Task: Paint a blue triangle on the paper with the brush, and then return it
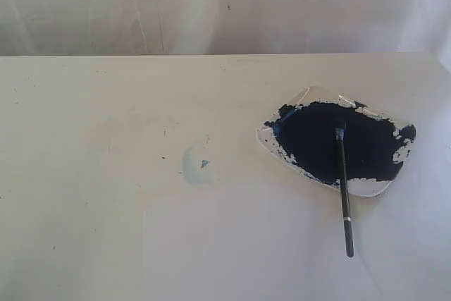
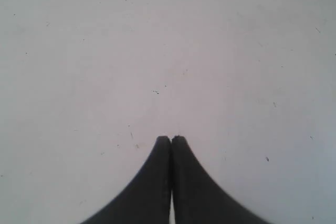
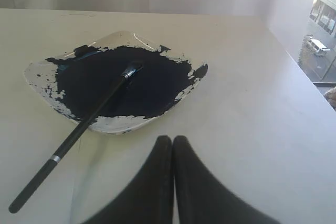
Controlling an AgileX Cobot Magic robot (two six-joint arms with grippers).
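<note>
The brush (image 1: 344, 188) lies with its bristle tip in the dark navy paint and its black handle sticking out over the rim of the paint dish (image 1: 373, 187) onto the paper (image 1: 232, 244), a faintly brighter sheet at the front. The blue triangle is a small mark on the tabletop left of the dish. Neither gripper shows in the exterior view. My right gripper (image 3: 172, 139) is shut and empty, hovering just short of the dish (image 3: 121, 124), with the brush (image 3: 79, 132) to one side of it. My left gripper (image 2: 171, 139) is shut over bare white surface, nothing between its fingers.
A faint pale-blue smudge (image 1: 196, 166) marks the tabletop left of the dish. The table's far edge (image 1: 211, 55) meets a pale backdrop. In the right wrist view the table's side edge (image 3: 299, 72) runs close past the dish.
</note>
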